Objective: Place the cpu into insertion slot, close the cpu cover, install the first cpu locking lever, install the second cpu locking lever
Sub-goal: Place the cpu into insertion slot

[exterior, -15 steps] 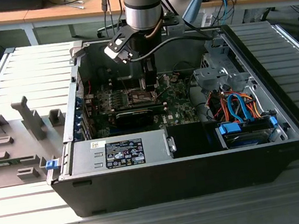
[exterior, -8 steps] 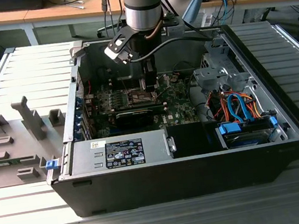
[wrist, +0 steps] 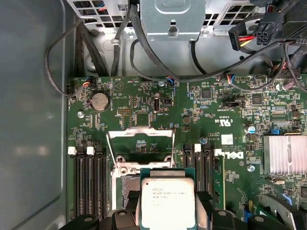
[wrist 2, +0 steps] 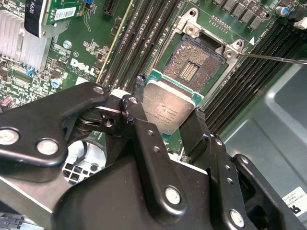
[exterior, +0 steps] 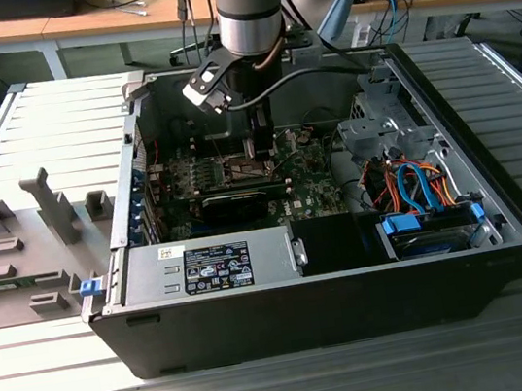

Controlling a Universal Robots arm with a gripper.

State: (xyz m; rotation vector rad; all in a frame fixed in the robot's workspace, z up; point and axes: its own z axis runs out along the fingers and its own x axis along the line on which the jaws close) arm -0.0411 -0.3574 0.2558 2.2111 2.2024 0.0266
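The cpu (wrist 2: 165,114) (wrist: 168,203) is a small square chip with a silvery top, and my gripper (wrist 2: 169,100) (wrist: 168,211) is shut on it by two opposite edges. It hangs just above the insertion slot (wrist 2: 191,64) (wrist: 125,184), overlapping one side of it; the slot's dark pin field lies bare. The cpu cover (wrist: 140,133) stands swung up behind the slot. A thin locking lever (wrist 2: 273,58) (wrist: 109,149) sticks out raised. In the exterior view the gripper (exterior: 261,151) is down inside the open computer case over the green motherboard (exterior: 310,163).
Long black memory slots (wrist 2: 144,43) (wrist: 88,182) flank the socket on both sides. A finned heatsink (wrist: 285,155) and loose cables (wrist: 144,52) are nearby. The case holds a power supply (exterior: 218,266) and a drive bay with blue and orange cables (exterior: 418,192).
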